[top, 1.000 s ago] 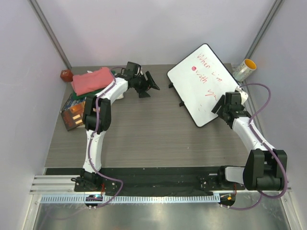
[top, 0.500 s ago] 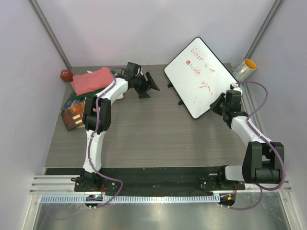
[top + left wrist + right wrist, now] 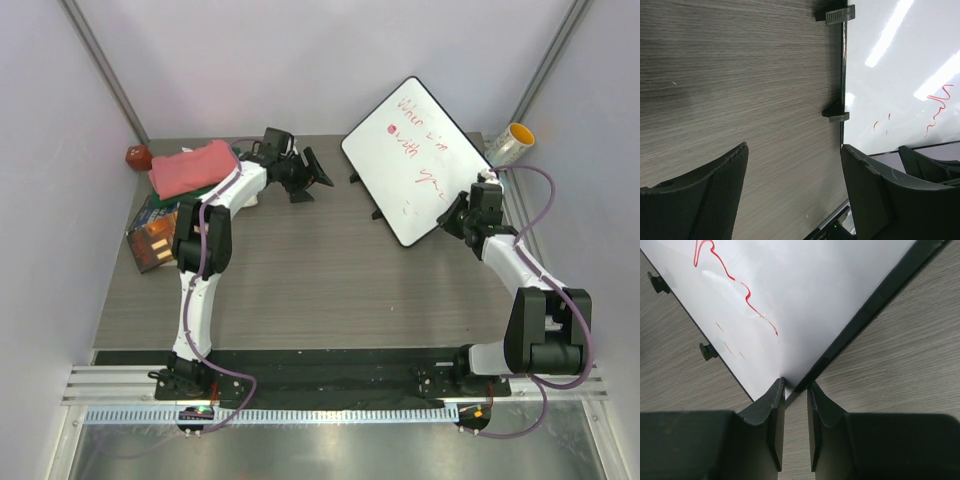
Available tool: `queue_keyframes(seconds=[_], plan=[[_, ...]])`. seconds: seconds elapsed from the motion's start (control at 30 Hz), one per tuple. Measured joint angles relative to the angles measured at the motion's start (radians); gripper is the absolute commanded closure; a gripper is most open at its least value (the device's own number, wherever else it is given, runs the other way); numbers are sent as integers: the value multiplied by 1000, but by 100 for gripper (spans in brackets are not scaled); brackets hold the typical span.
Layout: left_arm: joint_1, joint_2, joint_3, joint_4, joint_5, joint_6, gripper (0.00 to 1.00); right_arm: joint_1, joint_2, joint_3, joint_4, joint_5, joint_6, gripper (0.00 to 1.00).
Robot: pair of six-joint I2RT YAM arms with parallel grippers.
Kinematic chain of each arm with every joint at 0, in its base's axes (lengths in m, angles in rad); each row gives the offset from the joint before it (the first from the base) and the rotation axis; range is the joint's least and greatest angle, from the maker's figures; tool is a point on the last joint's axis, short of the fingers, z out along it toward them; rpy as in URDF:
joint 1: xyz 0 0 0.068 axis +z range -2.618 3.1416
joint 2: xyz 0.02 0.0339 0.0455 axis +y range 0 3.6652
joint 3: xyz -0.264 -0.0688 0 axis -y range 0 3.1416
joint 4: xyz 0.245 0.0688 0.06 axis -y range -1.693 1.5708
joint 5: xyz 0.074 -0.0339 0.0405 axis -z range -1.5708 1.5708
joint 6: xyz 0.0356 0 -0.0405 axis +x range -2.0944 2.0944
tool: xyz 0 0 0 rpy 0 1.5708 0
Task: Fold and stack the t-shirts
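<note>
A folded salmon-pink t-shirt lies at the table's back left, on top of a dark green t-shirt of which only an edge shows. My left gripper hovers just right of that pile, open and empty; in the left wrist view it is over bare wood. My right gripper is shut on the near corner of a whiteboard, which is tilted up off the table. The right wrist view shows that corner pinched between the gripper's two fingers.
The whiteboard carries red writing and has black clips on its edge. Glossy books lie at the left under the shirts. A red object sits in the back left corner and a mug with a yellow inside at the back right.
My right gripper has shut on the whiteboard's corner and swung the board back and leftward. The left arm has stayed still.
</note>
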Motion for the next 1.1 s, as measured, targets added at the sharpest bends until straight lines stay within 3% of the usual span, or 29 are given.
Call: queue_keyframes(seconds=[0.4, 0.67, 0.8, 0.87, 0.93, 0.97, 1.0, 1.07, 1.1], plan=[[0, 0, 11, 3, 1, -24, 25, 19, -18, 54, -177, 208, -60, 99], [0, 0, 12, 7, 5, -30, 25, 21, -86, 54, -252, 258, -82, 99], [0, 0, 13, 9, 10, -41, 23, 22, -114, 54, -257, 245, -87, 78], [0, 5, 23, 8, 13, -45, 23, 22, -117, 54, -257, 229, -86, 78], [0, 19, 49, 16, 21, -49, 29, 22, -120, 54, -260, 212, -91, 90], [0, 31, 64, 24, 26, -53, 45, 22, -122, 54, -261, 206, -92, 93], [0, 43, 80, 35, 30, -57, 52, 22, -126, 54, -262, 198, -92, 99], [0, 69, 107, 56, 40, -74, 71, 22, -141, 57, -269, 180, -87, 99], [0, 85, 122, 66, 47, -77, 75, 22, -151, 62, -274, 167, -82, 99]])
